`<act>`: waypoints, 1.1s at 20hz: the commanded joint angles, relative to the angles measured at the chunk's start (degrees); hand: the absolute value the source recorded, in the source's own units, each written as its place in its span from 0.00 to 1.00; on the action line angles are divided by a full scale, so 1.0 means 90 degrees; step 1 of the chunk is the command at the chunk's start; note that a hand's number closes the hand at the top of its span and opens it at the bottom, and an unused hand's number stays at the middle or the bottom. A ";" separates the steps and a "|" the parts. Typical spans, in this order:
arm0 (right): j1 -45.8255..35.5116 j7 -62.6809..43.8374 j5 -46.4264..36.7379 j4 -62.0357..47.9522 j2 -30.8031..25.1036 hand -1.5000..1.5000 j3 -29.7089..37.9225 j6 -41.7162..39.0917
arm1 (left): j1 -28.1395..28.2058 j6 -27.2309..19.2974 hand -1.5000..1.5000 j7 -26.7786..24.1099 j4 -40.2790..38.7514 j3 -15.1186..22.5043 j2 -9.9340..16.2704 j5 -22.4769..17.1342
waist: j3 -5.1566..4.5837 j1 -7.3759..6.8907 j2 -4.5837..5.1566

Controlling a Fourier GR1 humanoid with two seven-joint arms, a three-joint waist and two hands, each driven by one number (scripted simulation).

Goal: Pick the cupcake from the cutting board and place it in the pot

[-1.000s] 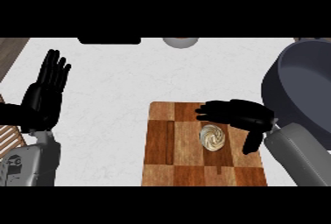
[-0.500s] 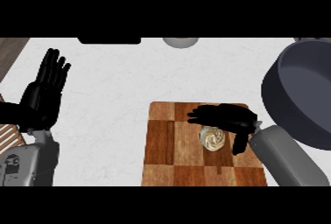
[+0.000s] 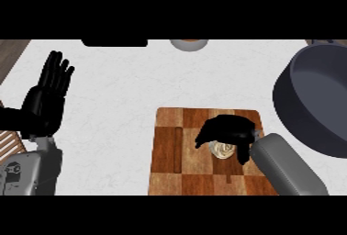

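- The robot's right hand (image 3: pixel 229 130) hangs over the wooden cutting board (image 3: pixel 177 151), covering the upper part of the pale, swirl-topped cupcake (image 3: pixel 222 150).
- Its fingers (image 3: pixel 241 156) curl down around the cupcake, one dark digit at the cupcake's left edge and another at its right; whether they actually touch it cannot be told from this steep angle.
- The cupcake sits on the board's right half, roughly midway along its length, only its lower rim and part of the frosting showing beneath the black palm.
- The grey right forearm (image 3: pixel 286 167) enters from the lower right and crosses the board's right edge.
- The dark, round pot (image 3: pixel 315 101) stands on the white table (image 3: pixel 136 87) to the right of the board, its near wall just beside the board's upper right corner and its far side cut off by the view's edge.
- The left hand (image 3: pixel 46 98) rests open at the left edge of the view, fingers straight and pointing up, well apart from the board.
- The left forearm (image 3: pixel 30 172) shows below it in the lower left corner.
- At the table's far edge a flat black object (image 3: pixel 114 42) and a small round grey object (image 3: pixel 188 44) are partly in view; what they are cannot be told.
- A strip of wood-toned surface (image 3: pixel 12 50) shows beyond the table at upper left.
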State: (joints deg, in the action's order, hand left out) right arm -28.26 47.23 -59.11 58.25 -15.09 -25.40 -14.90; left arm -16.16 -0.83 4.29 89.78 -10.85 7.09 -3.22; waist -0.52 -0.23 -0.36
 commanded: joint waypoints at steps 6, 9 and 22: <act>0.0630 0.0561 -0.0391 0.0002 0.0463 1.00 -0.0207 0.0933 | 0.0066 -0.0044 0.50 -0.0030 -0.0023 0.0005 0.0043 -0.0001 | 0.0059 0.0004 0.0047; 0.0864 0.0562 -0.0475 0.0094 0.0433 1.00 -0.0118 0.1162 | 0.0014 -0.0046 0.50 0.0075 0.0041 0.0004 0.0078 -0.0034 | 0.0059 0.0029 0.0040; 0.3801 -0.2592 -0.1740 0.3470 0.0987 1.00 -0.0759 0.1432 | 0.0318 -0.0116 0.50 -0.0058 -0.0056 -0.0276 0.0201 -0.0069 | 0.0042 0.0567 -0.0116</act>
State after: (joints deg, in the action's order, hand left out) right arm -6.38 31.43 -74.94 83.30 -9.84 -29.17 -2.52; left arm -13.98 -1.77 3.45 88.95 -12.92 8.68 -3.69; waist -1.38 3.72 -2.29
